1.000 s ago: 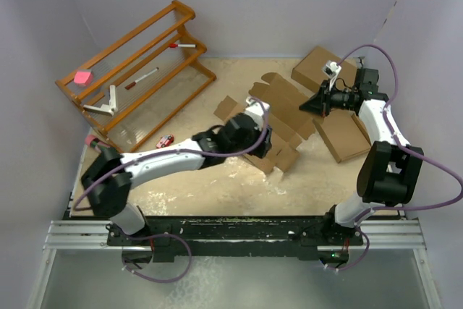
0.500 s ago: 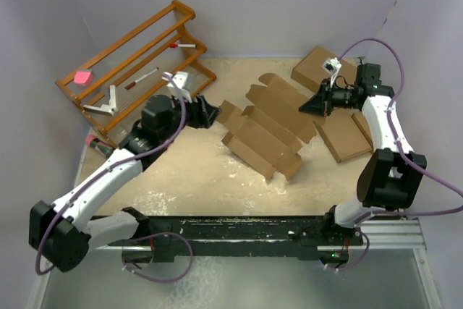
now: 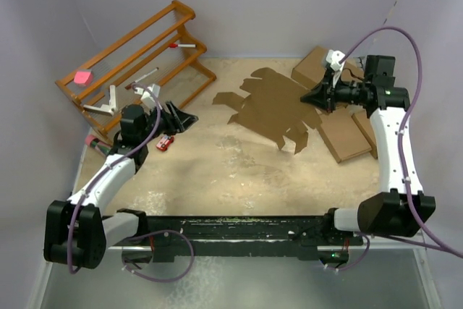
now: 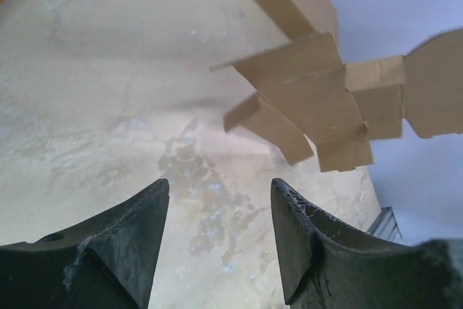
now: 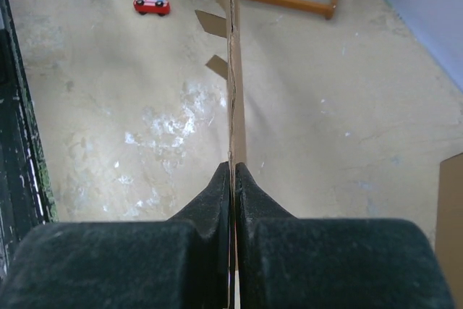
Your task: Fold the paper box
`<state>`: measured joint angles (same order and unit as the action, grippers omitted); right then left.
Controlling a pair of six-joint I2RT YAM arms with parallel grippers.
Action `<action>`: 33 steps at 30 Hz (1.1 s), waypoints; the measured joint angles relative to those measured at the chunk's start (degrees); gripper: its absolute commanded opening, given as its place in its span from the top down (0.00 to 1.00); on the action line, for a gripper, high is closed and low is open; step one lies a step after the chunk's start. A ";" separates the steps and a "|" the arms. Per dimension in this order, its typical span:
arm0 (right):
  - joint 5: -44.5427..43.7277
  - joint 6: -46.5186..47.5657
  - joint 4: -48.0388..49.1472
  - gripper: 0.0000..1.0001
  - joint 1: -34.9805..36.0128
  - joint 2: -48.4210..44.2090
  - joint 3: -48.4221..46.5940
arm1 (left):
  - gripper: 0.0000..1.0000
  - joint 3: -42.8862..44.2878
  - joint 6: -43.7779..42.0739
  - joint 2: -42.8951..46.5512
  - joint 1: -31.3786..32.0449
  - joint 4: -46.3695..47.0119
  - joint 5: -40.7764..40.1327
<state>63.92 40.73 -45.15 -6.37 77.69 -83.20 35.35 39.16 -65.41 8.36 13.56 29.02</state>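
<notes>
Paper box (image 3: 271, 106): plain brown die-cut sheet, unfolded, held up off the sandy surface (image 3: 239, 171) mid-workspace, with the right pincer (image 3: 319, 97) pinching its right edge; the wrist view shows the sheet edge-on between the pressed fingers (image 5: 217, 193). Left pincer (image 3: 185, 117) spread, holding nothing, well apart to the sheet's left, near a red toy car (image 3: 165, 142) and a wooden rack (image 3: 137, 63). A flat brown box (image 3: 343, 135) lies just beside the sheet's right end.

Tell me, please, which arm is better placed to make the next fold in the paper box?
Right, probably. The right gripper is shut on the edge of the paper box and holds it raised. The left gripper is open, holds nothing, and sits well apart from it.
</notes>
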 measured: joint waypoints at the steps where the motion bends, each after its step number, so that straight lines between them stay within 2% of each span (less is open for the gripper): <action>1: 0.04 -1.18 0.48 1.00 0.00 -0.59 -0.31 | 0.38 -0.37 0.81 0.37 0.09 1.38 0.87; 4: 0.09 -6.12 2.54 1.00 0.00 -1.27 -1.60 | 0.38 -4.87 3.91 3.52 0.11 8.44 2.89; 8: 0.33 -17.44 8.26 1.00 -0.02 -1.31 -2.27 | 0.34 -11.93 9.64 8.00 1.62 15.76 4.61; 10: 1.01 -23.58 11.39 1.00 -0.02 -1.25 -2.27 | 0.33 -12.76 11.37 9.88 5.57 17.18 3.91; 13: 2.75 -33.35 17.90 1.00 -0.02 -1.36 -1.18 | 0.28 -10.86 13.00 10.86 14.71 20.09 1.88; 17: 6.34 -44.81 30.67 1.00 -0.02 -1.49 3.80 | 0.23 -4.55 15.63 5.40 26.34 24.87 -4.07; 19: 8.15 -47.95 37.92 1.00 -0.02 -1.49 7.17 | 0.22 -1.01 17.35 0.50 30.67 27.41 -7.76; 23: 11.04 -51.10 52.98 1.00 -0.02 -1.51 14.03 | 0.16 2.78 20.28 -7.48 34.27 31.89 -13.33; 27: 12.44 -52.46 67.69 1.00 0.00 -1.53 19.50 | 0.10 6.69 21.77 -12.61 34.80 32.04 -17.75; 33: 13.25 -53.18 80.81 1.00 0.42 -1.77 20.65 | 0.09 10.93 21.88 -14.99 34.84 32.00 -23.39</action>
<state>77.17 -12.45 35.66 -5.96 75.92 -62.54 46.28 61.04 -80.40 43.20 45.56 5.63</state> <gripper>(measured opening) 0.005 0.909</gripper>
